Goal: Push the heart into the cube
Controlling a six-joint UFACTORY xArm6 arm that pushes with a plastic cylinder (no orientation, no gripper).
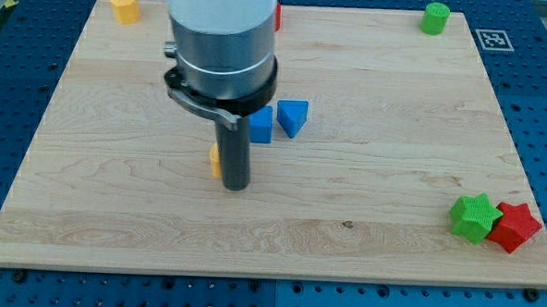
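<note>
Beside the rod, heart: a small orange block (216,160) shows only as a sliver at the rod's left edge. Its shape cannot be made out; judged to be the heart.
Heart position: near the board's middle, down and to the view's left of the cube, not touching it.
Cube: blue cube (261,125), partly hidden by the arm's collar, just beside a blue wedge-like block (293,117) on its right.
Tip: tip (236,185) rests on the board, just right of and below the orange block; contact cannot be confirmed.
Tool state: plain rod, no jaws, carrying nothing.
Step in hand: judged as positioning; heart and cube are not yet joined.
Next move: the tip appears to stand below and slightly right of the heart. It calls for circling to the heart's lower-left side, then pushing up and right.
Other blocks: yellow block (124,6), red block (278,15), green block (436,18) along the top; green star (475,218) touching red star (515,227) at bottom right.
</note>
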